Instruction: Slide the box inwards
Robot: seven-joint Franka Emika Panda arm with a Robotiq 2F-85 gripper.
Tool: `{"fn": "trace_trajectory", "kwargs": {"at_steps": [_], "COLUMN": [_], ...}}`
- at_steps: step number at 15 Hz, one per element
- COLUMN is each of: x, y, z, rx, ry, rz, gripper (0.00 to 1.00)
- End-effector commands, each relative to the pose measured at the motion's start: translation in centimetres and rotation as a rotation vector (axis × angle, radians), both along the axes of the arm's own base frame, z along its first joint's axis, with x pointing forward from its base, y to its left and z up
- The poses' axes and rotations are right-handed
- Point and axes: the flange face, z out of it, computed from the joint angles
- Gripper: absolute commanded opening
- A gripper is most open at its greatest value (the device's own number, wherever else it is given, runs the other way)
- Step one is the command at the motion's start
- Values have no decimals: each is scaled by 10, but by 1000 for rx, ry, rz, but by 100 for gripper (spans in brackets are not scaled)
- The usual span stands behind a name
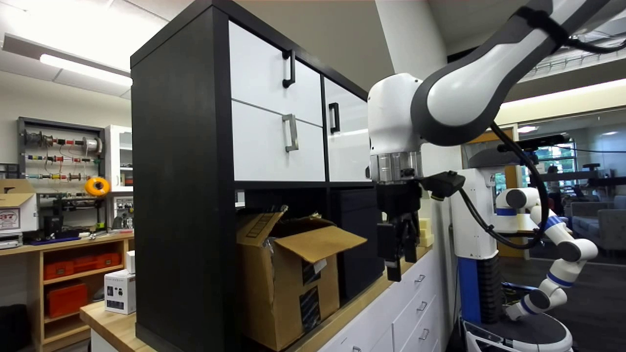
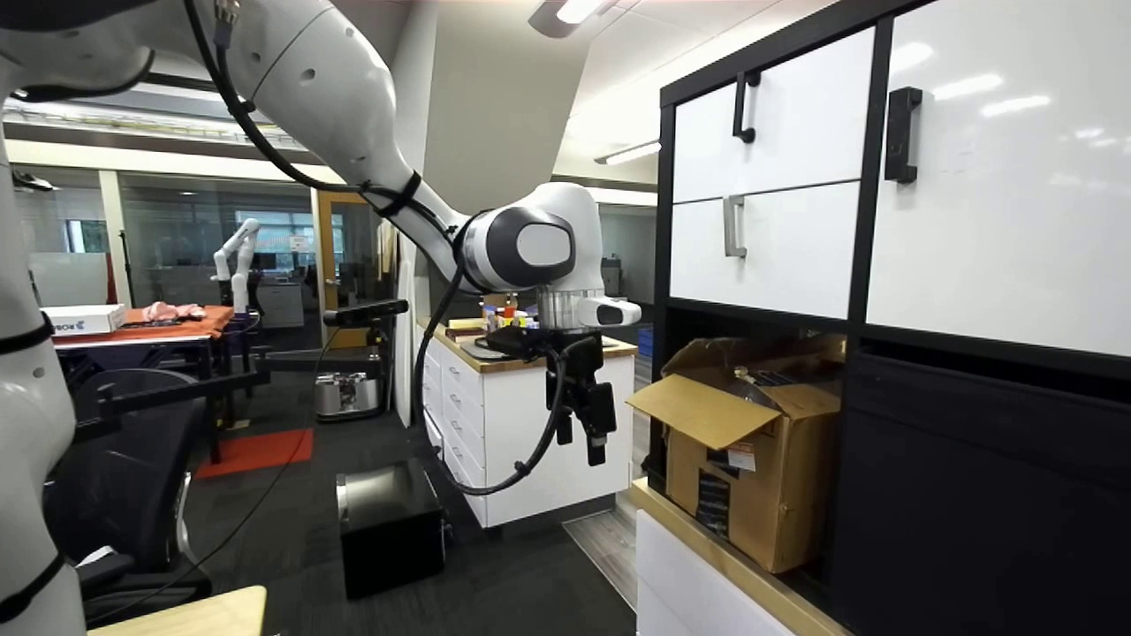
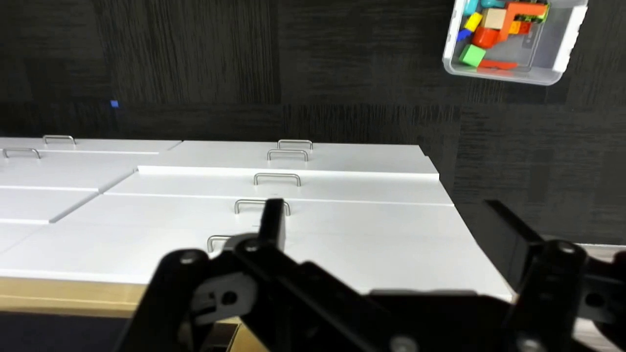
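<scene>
Open cardboard box (image 1: 288,283), end effector (image 1: 402,264) nearby

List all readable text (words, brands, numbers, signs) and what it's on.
"37": white carton with brown flaps.
"fe", rest unclear: white mobile robot.
"ROBO", likely: flat white box.
Too blurred: black tape and white label on large brown cardboard box; print on small white carton.

The claw (image 3: 390,222), fingers (image 3: 272,222) spread wide, points apparently straight down.
</scene>
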Motion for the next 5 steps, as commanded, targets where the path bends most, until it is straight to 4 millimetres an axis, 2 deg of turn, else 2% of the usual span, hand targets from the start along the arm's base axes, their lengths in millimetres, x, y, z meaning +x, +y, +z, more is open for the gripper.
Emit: {"fn": "trace_trajectory", "kwargs": {"at_steps": [1, 2, 3, 5], "x": [-23, -26, -10, -13], "y": [5, 6, 8, 9], "z": [14, 15, 7, 10], "rx": [7, 6, -1, -2], "ry": [56, 62, 46, 52], "rz": [-50, -54, -17, -20], "gripper": [100, 100, 100, 100]}}
